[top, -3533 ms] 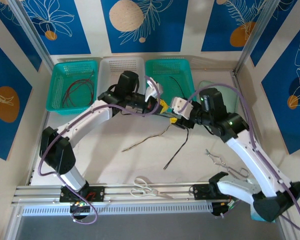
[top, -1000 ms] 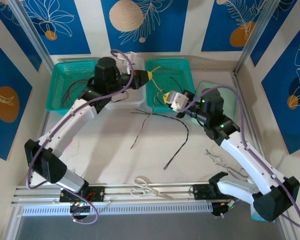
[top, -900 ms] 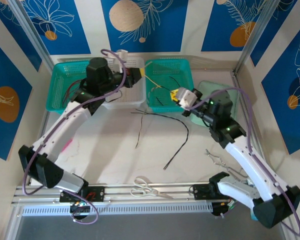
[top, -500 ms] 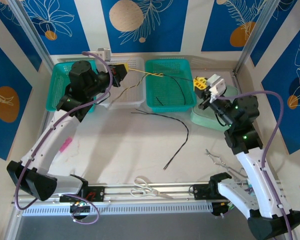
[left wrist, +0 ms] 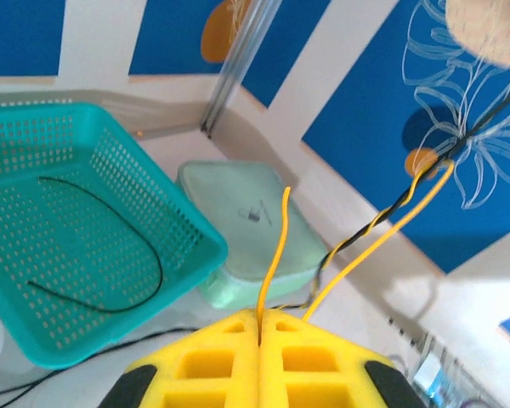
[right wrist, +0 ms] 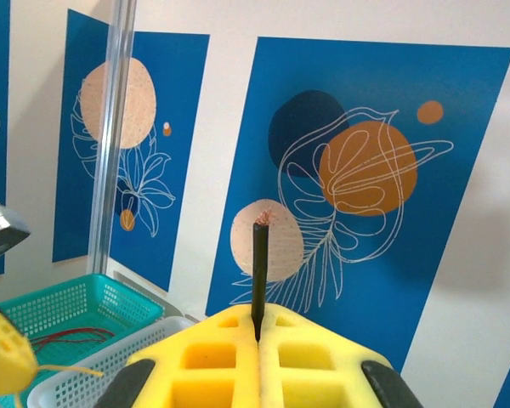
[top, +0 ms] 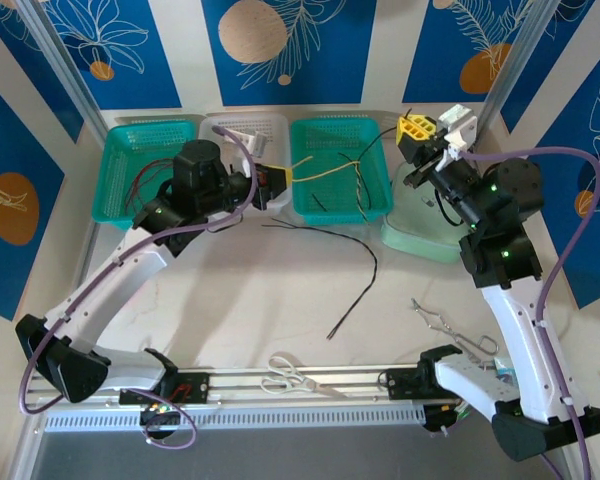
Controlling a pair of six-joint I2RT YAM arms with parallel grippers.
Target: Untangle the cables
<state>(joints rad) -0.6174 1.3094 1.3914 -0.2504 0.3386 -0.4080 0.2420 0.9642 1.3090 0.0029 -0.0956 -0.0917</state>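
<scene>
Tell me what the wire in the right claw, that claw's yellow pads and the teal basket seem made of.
Black wire: matte black sheath, probably rubber or PVC, over copper; bare reddish strands show at the tip. Right claw pads: matte yellow, moulded square recesses, likely plastic or rubber. Teal basket: smooth moulded plastic, by its perforated grid walls.

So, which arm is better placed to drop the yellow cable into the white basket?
Left. The left jaws are shut on the yellow cable by the white basket; the right jaws grip a black cable, farther away.
</scene>
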